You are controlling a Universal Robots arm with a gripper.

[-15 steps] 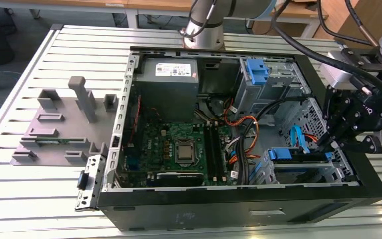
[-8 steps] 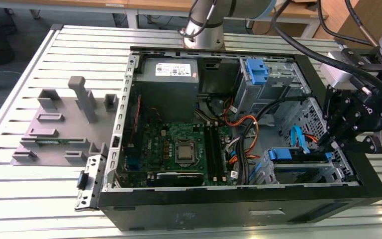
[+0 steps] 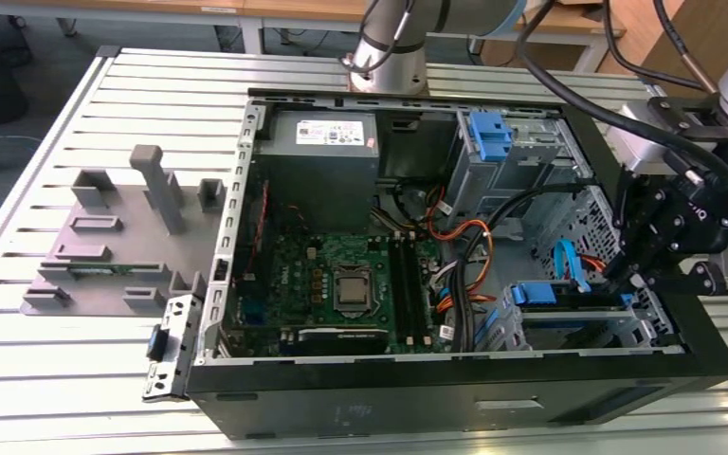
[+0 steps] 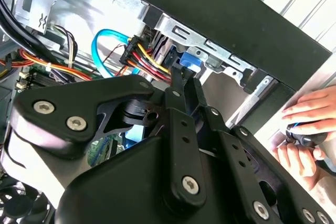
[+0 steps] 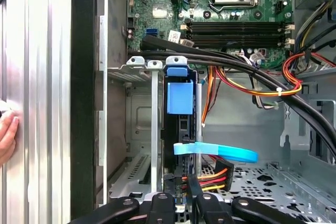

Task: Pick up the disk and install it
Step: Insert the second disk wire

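1. Tool hangs at the computer case's right side in the exterior view, its fingers drawn together by the disk's rear end.
2. Disk stands edgewise in the drive cage, blue bracket showing, cables plugged into it.
3. Slatted metal counter carries the case and a grey fixture.
4. Wooden desks stand beyond.
5. A person's hand rests just outside the case.

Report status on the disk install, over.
Hand down at the drive cage, fingers together. Disk seated upright in the cage, blue bracket showing. Cables crowd the hand.
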